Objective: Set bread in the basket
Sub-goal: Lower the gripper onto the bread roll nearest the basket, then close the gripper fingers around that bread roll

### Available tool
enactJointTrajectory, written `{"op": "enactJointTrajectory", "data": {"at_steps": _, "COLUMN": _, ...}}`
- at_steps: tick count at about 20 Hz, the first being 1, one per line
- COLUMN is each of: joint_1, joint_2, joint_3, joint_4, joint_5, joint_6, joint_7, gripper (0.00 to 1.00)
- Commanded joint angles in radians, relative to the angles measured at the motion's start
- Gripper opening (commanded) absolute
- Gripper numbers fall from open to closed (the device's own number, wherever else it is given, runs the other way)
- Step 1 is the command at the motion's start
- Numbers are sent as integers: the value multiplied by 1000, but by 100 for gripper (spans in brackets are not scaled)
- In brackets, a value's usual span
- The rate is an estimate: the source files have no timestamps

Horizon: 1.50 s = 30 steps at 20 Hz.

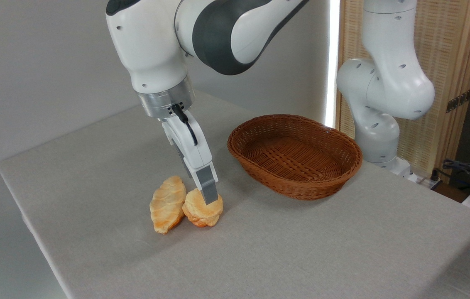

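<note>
Bread (201, 212) sits on the bench (94, 174), touching a croissant (167, 209) on its left. My gripper (209, 196) reaches down onto it; whether it grips, I cannot tell. The basket (295, 155) stands apart, to the right.

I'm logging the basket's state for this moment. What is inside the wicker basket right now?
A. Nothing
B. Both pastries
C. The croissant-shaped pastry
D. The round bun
A. The basket shows only bare woven bottom, while the bread sits on the table under the end effector, touching the croissant-shaped pastry on its left.
</note>
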Motion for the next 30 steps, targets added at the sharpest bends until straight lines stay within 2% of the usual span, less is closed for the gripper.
{"op": "enactJointTrajectory", "data": {"at_steps": 1, "joint_1": -1, "joint_2": -9, "joint_3": 5, "joint_4": -29, "joint_5": -73, "joint_6": 21, "joint_7": 27, "gripper": 100}}
{"op": "enactJointTrajectory", "data": {"at_steps": 3, "joint_1": -2, "joint_2": 1, "joint_3": 0, "joint_4": -35, "joint_5": -91, "joint_6": 38, "joint_7": 27, "gripper": 100}}
{"op": "enactJointTrajectory", "data": {"at_steps": 13, "joint_1": -2, "joint_2": 67, "joint_3": -3, "joint_4": -47, "joint_5": -82, "joint_6": 104, "joint_7": 43, "gripper": 100}}
{"op": "enactJointTrajectory", "data": {"at_steps": 30, "joint_1": -4, "joint_2": 103, "joint_3": -7, "joint_4": -46, "joint_5": -82, "joint_6": 101, "joint_7": 50, "gripper": 100}}
